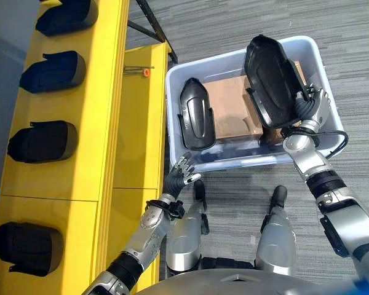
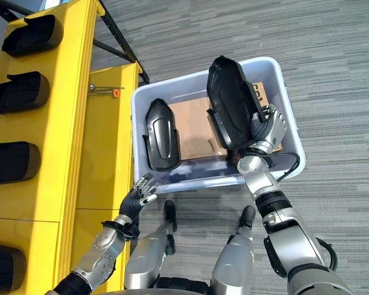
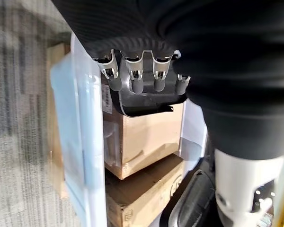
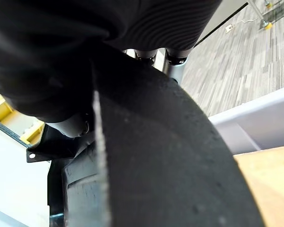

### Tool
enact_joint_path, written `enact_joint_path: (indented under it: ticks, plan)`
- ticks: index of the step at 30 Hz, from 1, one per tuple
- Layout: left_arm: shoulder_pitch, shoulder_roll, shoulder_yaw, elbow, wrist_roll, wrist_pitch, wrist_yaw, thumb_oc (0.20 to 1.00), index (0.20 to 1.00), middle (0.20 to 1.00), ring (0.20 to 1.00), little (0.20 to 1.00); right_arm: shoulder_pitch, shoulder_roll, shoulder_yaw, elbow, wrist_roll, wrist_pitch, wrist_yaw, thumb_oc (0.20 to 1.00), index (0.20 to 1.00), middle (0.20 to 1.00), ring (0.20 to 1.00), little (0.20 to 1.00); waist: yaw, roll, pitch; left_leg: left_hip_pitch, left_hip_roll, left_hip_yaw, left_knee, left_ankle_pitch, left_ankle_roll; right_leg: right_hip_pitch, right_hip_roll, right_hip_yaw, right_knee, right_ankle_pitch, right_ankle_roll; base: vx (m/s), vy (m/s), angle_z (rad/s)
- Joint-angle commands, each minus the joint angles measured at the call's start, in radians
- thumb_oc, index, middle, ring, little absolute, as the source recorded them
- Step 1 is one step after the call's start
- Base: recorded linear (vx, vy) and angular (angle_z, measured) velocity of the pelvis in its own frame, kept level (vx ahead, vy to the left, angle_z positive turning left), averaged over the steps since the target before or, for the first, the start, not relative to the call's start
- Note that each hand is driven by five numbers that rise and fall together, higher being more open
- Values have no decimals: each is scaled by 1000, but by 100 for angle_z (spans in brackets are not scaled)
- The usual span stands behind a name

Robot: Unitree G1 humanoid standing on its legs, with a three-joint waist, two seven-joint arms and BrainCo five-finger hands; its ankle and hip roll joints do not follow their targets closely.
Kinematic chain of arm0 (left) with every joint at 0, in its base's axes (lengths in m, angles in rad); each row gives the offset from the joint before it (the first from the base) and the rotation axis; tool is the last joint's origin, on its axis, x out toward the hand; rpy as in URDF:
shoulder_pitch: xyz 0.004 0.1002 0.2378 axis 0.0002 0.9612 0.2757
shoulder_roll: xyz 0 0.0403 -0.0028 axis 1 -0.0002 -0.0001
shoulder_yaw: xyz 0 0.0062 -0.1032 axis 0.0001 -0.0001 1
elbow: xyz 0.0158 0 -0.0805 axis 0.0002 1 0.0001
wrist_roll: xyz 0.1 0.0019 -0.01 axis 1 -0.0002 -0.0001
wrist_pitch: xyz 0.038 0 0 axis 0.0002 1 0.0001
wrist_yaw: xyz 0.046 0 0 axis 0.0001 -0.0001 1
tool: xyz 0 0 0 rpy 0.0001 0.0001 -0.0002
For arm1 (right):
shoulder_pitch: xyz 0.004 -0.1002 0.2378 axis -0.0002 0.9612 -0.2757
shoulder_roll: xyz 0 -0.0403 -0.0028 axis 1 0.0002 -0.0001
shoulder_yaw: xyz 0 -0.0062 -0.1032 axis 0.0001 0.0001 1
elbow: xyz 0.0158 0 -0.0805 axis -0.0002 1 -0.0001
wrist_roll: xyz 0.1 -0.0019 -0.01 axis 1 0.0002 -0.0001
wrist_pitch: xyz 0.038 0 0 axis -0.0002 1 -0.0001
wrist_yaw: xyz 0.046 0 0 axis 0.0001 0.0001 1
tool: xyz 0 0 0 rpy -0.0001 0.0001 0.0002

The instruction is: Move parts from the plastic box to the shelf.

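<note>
A pale plastic box [image 1: 178, 144] stands on the carpet before me, holding cardboard [image 1: 230, 107] and a black moulded part [image 1: 195, 115] at its left side. My right hand [image 1: 307, 109] is shut on a second, larger black part [image 1: 270, 80], lifted tilted above the box's right half; in the right wrist view this black part [image 4: 170, 156] fills the space under my fingers. My left hand [image 1: 179, 175] hovers open just outside the box's near left corner, holding nothing. The yellow shelf [image 1: 98, 92] stands to the left with several black parts [image 1: 54, 70] in a row.
A lower yellow shelf surface [image 1: 138, 123] lies between the upper shelf and the box, with a small orange-tipped item [image 1: 146, 72] on it. A dark metal brace [image 1: 150, 24] runs behind. Grey carpet [image 1: 350, 61] surrounds the box on the right.
</note>
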Motion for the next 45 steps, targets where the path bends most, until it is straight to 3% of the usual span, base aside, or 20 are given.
enact_joint_path:
  ticks: [1, 7, 13, 17, 19, 22, 26, 34, 37, 39, 41, 43, 44, 45]
  plan:
    - [4, 22, -32, -47, 47, -32, 8, 1000, 1000, 1000, 1000, 1000, -51, -29, -2, -60, 24, -26, 5, 200, 200, 200, 200, 200, 29, -23, -45, -11, 41, 15, 80, -41, -12, -16, -9, -7, 120, -68, -45, 127, -10, -8]
    - [35, 30, -1, -48, 52, -12, -18, 1000, 1000, 1000, 1000, 1000, 9, 12, -9, -117, 249, -101, 192, 200, 200, 200, 200, 200, 24, -39, -74, 26, 48, 17, 67, -43, -14, 19, -2, -1, 104, -67, -46, 84, -38, -1]
    - [82, 20, 25, -54, 94, -2, -33, 1000, 1000, 1000, 1000, 1000, 138, 96, -5, -292, 453, -172, 390, 200, 200, 200, 200, 200, 8, -77, -114, 69, 66, 28, 40, -32, -22, 60, 16, 9, 72, -63, -49, 73, -50, -6]
    - [149, 12, 63, -53, 144, 25, -37, 1000, 1000, 1000, 1000, 1000, 292, 160, 70, -468, 490, -165, 499, 200, 200, 200, 200, 200, 8, -144, -214, 142, 91, 37, -2, -24, -28, 148, 42, 5, 11, -55, -48, 164, -135, -10]
    - [153, 13, 57, -57, 161, 10, -18, 1000, 1000, 1000, 1000, 1000, 335, 156, 98, -533, 528, -125, 529, 200, 200, 200, 200, 200, 13, -165, -261, 169, 104, 27, -21, -17, -36, 196, 55, -14, -15, -58, -49, 128, -47, -2]
    - [153, 9, 62, -68, 133, 10, -33, 1000, 1000, 1000, 1000, 1000, 350, 158, 110, -541, 540, -106, 532, 200, 200, 200, 200, 200, 16, -171, -274, 177, 102, 24, -23, -19, -34, 209, 59, -20, -19, -59, -50, 39, 37, 1]
    - [145, 6, 75, -55, 178, 39, 67, 1000, 1000, 1000, 1000, 1000, 353, 172, 129, -550, 611, -108, 592, 200, 200, 200, 200, 200, 40, -184, -297, 182, 97, 10, -22, -23, -30, 234, 63, -47, -30, -62, -51, 16, 84, 9]
    - [158, 18, 84, -59, 222, 43, 32, 1000, 1000, 1000, 1000, 1000, 348, 191, 179, -646, 750, -67, 675, 200, 200, 200, 200, 200, 93, -196, -326, 173, 60, -18, -23, -41, -11, 264, 35, -115, -48, -48, -26, -38, 162, 18]
    - [151, 30, 85, -79, 220, 72, 24, 1000, 1000, 1000, 1000, 1000, 358, 204, 195, -670, 820, -50, 691, 200, 200, 200, 200, 200, 108, -201, -339, 169, 32, -19, -23, -54, 5, 272, 23, -137, -60, -34, -9, -44, 134, 17]
    - [134, 52, 76, -96, 224, 99, 41, 1000, 1000, 1000, 1000, 1000, 377, 235, 218, -664, 904, -62, 717, 200, 200, 200, 200, 200, 134, -206, -349, 156, -15, -24, -23, -80, 34, 275, 0, -165, -65, -14, 8, -75, -16, 17]
    - [120, 56, 69, -92, 229, 120, 48, 1000, 1000, 1000, 1000, 1000, 392, 237, 224, -662, 898, -80, 693, 200, 200, 200, 200, 200, 124, -203, -357, 143, -32, -76, -23, -88, 49, 255, 12, -106, -66, -14, 3, -39, -163, 22]
    - [105, 58, 61, -79, 185, 156, 24, 1000, 1000, 1000, 1000, 1000, 411, 230, 236, -666, 886, -114, 652, 200, 200, 200, 200, 200, 99, -202, -374, 114, -43, -165, -23, -87, 62, 224, 69, 12, -53, -49, -16, -22, -241, 58]
    - [101, 57, 49, -66, 189, 164, 4, 1000, 1000, 1000, 1000, 1000, 429, 217, 228, -678, 877, -124, 620, 200, 200, 200, 200, 200, 81, -202, -380, 99, -54, -236, -23, -81, 67, 213, 121, 106, -29, -82, -41, -3, -285, 121]
    - [105, 57, 46, -64, 204, 166, -4, 1000, 1000, 1000, 1000, 1000, 435, 209, 217, -677, 882, -121, 620, 200, 200, 200, 200, 200, 76, -203, -379, 92, -56, -274, -23, -73, 64, 212, 147, 138, -17, -99, -56, -22, -268, 228]
